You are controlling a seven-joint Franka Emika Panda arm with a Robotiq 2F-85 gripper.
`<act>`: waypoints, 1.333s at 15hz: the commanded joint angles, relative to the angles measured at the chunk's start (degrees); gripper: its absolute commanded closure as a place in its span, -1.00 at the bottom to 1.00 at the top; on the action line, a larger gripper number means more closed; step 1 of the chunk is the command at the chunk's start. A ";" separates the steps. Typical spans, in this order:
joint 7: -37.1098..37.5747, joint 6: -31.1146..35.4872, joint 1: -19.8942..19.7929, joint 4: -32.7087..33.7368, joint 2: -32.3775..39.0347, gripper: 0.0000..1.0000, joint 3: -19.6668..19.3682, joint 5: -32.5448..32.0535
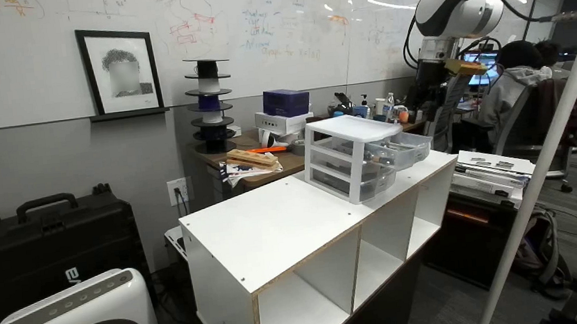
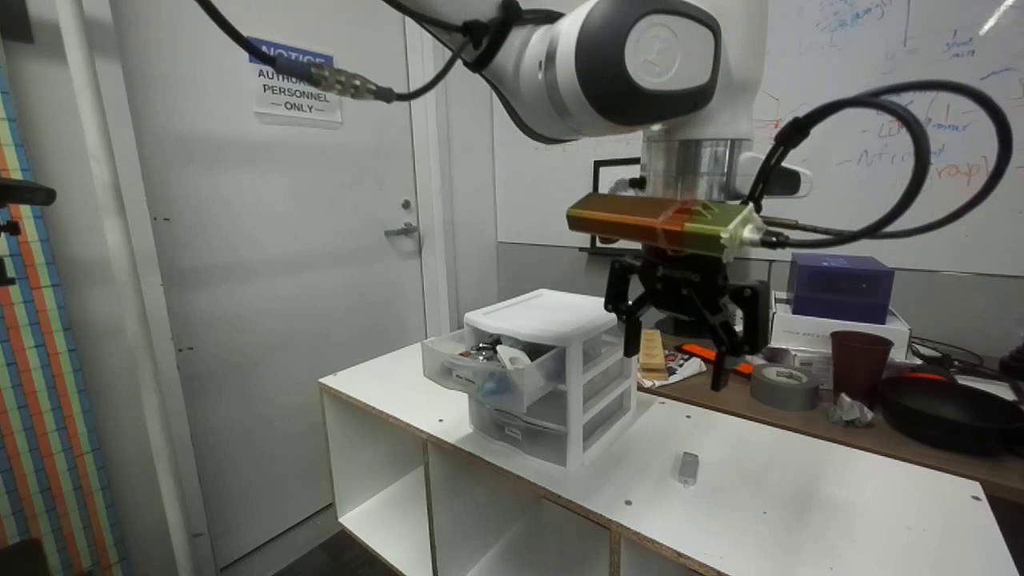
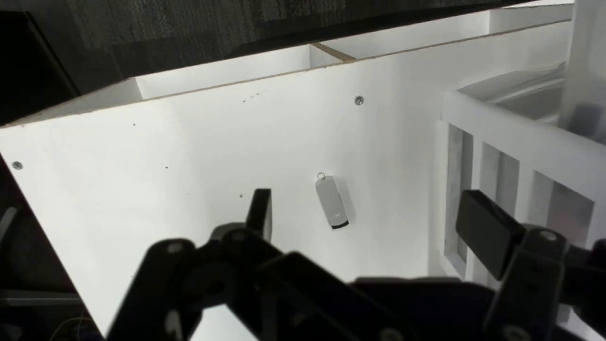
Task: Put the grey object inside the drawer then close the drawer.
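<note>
The gripper (image 2: 676,366), jaws spread wide, holding nothing, hangs above the grey object (image 3: 332,201), which lies on the cabinet top (image 3: 213,142), is presumably light, rigid and slippery, and is best clamped across its narrow width at mid-length for transfer to the pulled-out drawer (image 2: 450,373).

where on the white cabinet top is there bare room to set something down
In the wrist view, the widest bare patch of the cabinet top runs left from the grey object to the left edge. A narrower one lies between that object and the drawer unit. In both exterior views, the open drawer and the desk behind are crowded.
</note>
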 commanded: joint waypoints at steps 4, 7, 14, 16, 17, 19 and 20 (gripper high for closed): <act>-4.45 -0.53 -2.28 14.95 14.51 -1.00 4.94 -1.76; -6.74 -2.43 -2.72 20.91 19.06 -1.00 5.88 -3.50; -11.81 -3.90 -5.28 29.21 26.04 -1.00 7.68 -3.91; -11.21 -3.51 -5.76 30.95 28.02 -1.00 8.29 -3.38; -11.07 -2.34 -6.02 31.78 29.33 -1.00 8.84 -3.01; -10.68 -1.52 -6.07 33.13 31.25 -1.00 9.52 -2.87; -10.72 -0.90 -5.99 33.71 32.21 -1.00 9.82 -2.99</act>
